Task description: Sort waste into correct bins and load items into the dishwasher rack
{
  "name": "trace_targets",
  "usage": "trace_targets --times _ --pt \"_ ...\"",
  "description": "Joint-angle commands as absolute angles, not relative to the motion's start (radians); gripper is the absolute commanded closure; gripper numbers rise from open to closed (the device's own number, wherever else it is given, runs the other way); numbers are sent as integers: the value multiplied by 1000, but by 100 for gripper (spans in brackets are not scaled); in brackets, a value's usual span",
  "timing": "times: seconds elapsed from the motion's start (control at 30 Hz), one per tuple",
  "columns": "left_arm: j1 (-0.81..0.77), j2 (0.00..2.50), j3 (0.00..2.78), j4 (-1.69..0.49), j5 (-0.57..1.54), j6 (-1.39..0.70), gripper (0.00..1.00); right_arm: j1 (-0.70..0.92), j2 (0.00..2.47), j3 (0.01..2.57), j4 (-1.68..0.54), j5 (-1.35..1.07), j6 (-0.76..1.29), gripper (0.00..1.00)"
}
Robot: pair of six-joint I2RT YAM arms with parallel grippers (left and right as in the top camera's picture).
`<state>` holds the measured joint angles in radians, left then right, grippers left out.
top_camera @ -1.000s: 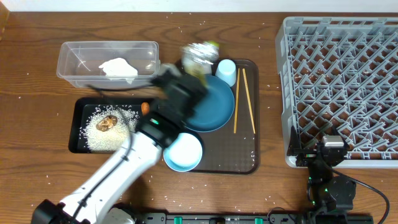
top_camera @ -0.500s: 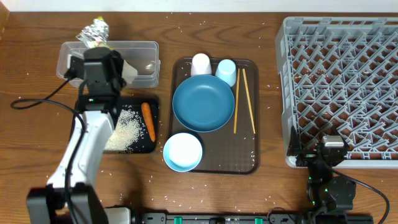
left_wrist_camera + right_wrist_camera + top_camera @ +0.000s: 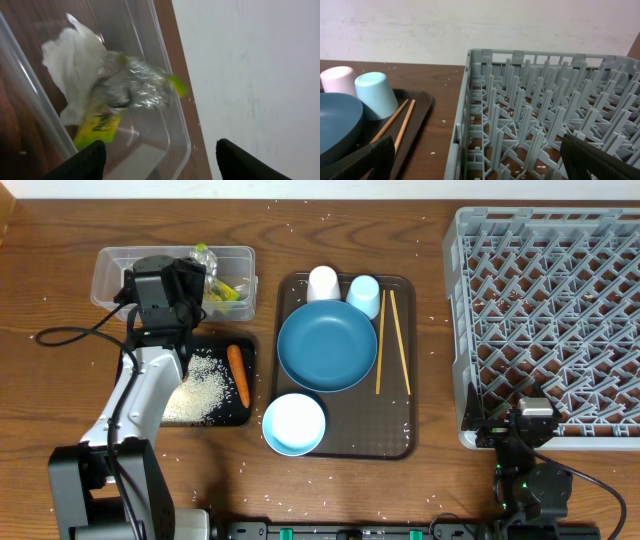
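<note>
- Waste in the clear tub [image 3: 110, 275], far left on the desk [image 3: 60, 220]: one crumpled white napkin [image 3: 75, 57] and one clear, silvery wrapper with green-yellow parts [image 3: 100, 125]. The wrapper is blurred and lies against the napkin.
- Black tray [image 3: 215, 345], just in front of the tub: a heap of rice [image 3: 200, 385] and one carrot [image 3: 238, 375] along the right side.
- Brown tray [image 3: 395, 430], centre:
  - one dark-blue plate [image 3: 327, 345]
  - one light-blue bowl [image 3: 295, 423], overhanging the left edge
  - one white cup [image 3: 322, 280]
  - one light-blue cup [image 3: 364, 293]
  - two chopsticks [image 3: 385, 340], side by side right of the plate
- Grey rack [image 3: 455, 330], far right: a few stray grains on its grid, with bare desk between it and the brown tray.
- Left claw [image 3: 160, 150]: over the tub, spread wide, gripping nothing.
- Right claw [image 3: 477, 150]: at the rack's near edge, fully spread, nothing in it.
</note>
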<state>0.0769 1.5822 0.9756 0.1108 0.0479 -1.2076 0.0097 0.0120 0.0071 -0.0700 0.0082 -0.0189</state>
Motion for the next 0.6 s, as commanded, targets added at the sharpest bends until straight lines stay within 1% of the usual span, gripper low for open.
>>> trace_targets --times 0.0,0.03,0.07,0.13,0.27,0.4,0.5,0.53,0.57 --pt "78 1575 978 111 164 -1205 27 14 9 6 -75 10 -27 1" --pt "78 1572 978 111 210 -1198 26 14 9 6 -75 10 -27 1" --pt "78 1567 978 110 262 -1196 20 14 9 6 -75 10 -27 1" --pt "78 1557 978 110 355 -1160 14 14 9 6 -74 10 -27 1" --pt "93 1514 978 85 456 -1066 14 14 9 6 -75 10 -27 1" --pt "166 1446 978 -60 453 -1062 13 14 9 6 -75 10 -27 1" --pt "271 1393 978 -214 453 -1034 6 14 9 6 -75 10 -27 1" --pt "311 1377 978 -265 453 -1015 2 14 9 6 -75 11 -27 1" --pt "355 1360 978 -321 453 -1010 2 14 9 6 -75 10 -27 1"
